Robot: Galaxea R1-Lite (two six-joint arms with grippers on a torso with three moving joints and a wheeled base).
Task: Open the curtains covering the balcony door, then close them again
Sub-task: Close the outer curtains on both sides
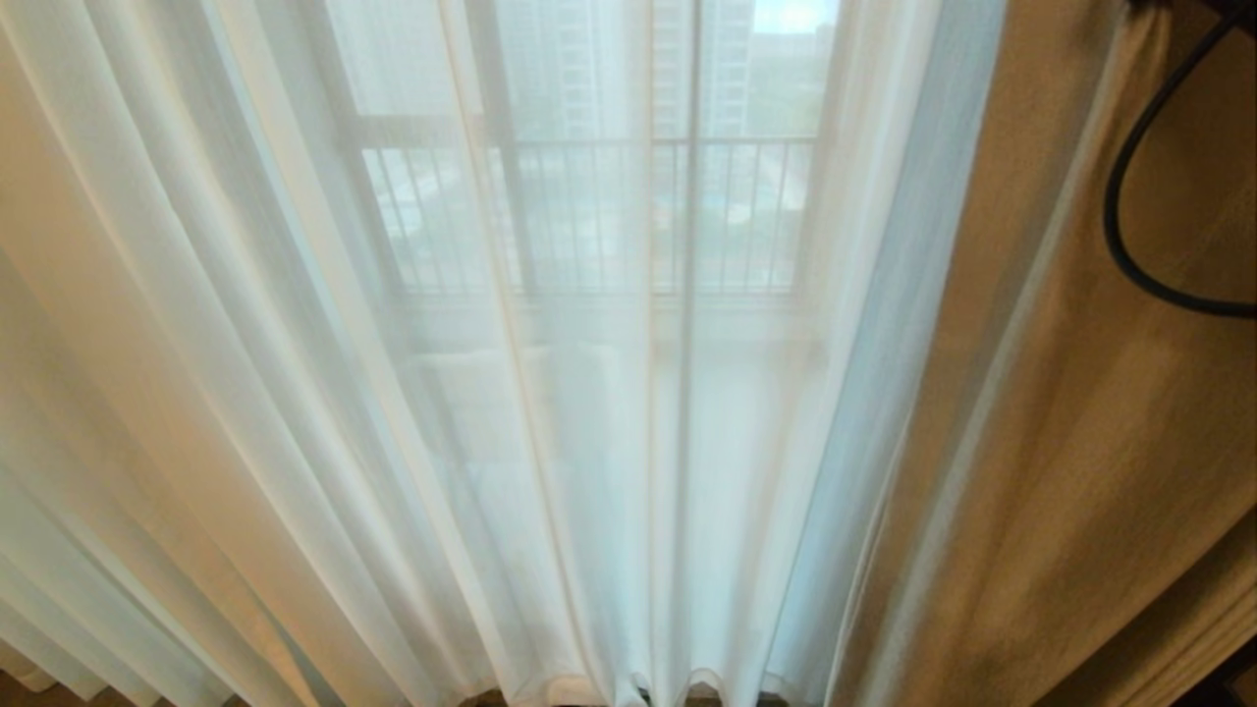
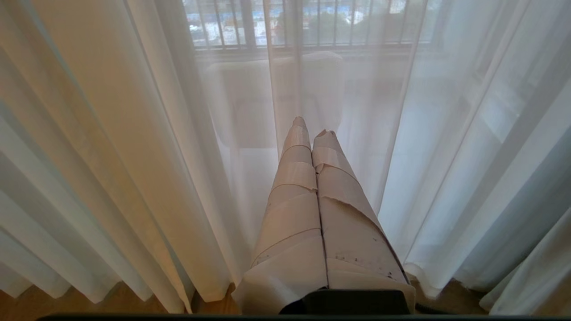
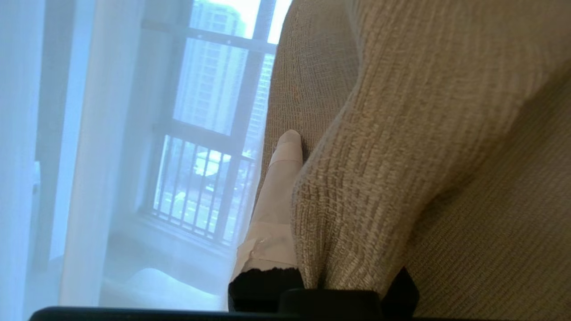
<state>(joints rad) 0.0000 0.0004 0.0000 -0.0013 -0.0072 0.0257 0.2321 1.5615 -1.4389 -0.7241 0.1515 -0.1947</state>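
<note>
Nearest, the right gripper [image 3: 296, 147] had its jaws clamped on a fold of the heavy beige drape [image 3: 401, 133], which hung just beside the white sheers [image 1: 550, 393]. Left gripper [image 2: 312, 133] sat parked low before the sheers, jaws together. Beyond the sheers stood the balcony door [image 1: 692, 196]. Judged well done, the pull should run level along the door, keeping the fold deep between the jaws.

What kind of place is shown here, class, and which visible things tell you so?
Probably a high-rise flat's room by a balcony: floor-length sheer curtains, a beige drape, railing bars and tower blocks outside.
</note>
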